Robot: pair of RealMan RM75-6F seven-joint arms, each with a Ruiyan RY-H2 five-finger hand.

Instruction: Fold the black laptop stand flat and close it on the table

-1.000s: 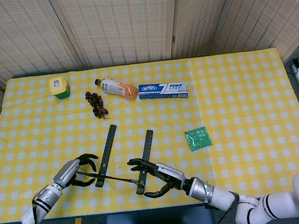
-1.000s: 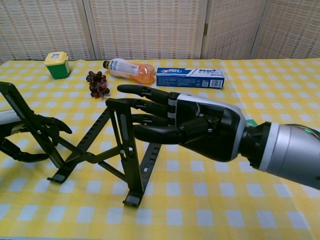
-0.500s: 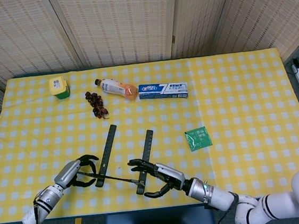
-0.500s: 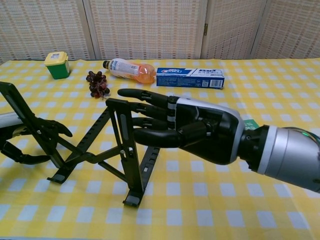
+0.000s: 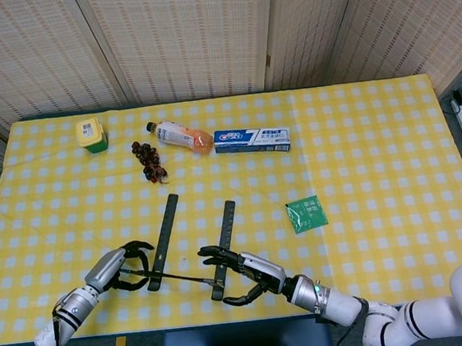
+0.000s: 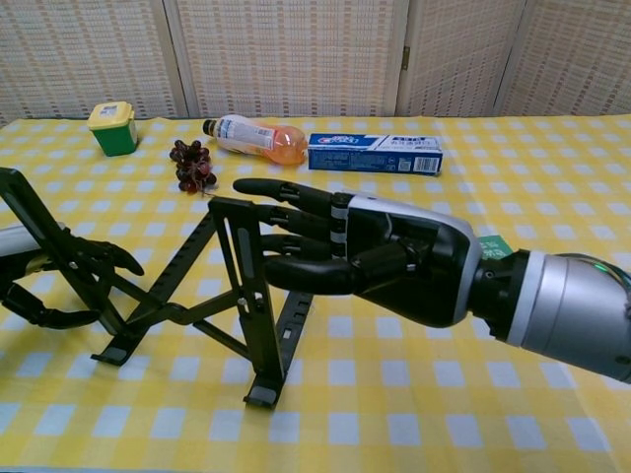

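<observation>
Both legs of the black laptop stand point(image 6: 212, 296) are upright and spread near the front edge of the yellow checked table point(image 5: 378, 157), so by my judgement your fold has barely begun and flattening and closing it are all left. Your right hand point(image 6: 370, 258) has its fingers around the stand's nearer upright bar, apparently grasping it, while your left hand point(image 6: 59, 286) curls round the far-left bar, though I cannot tell how firmly. Compared with a second ago, little differs: the left bar has shifted slightly leftward.
</observation>
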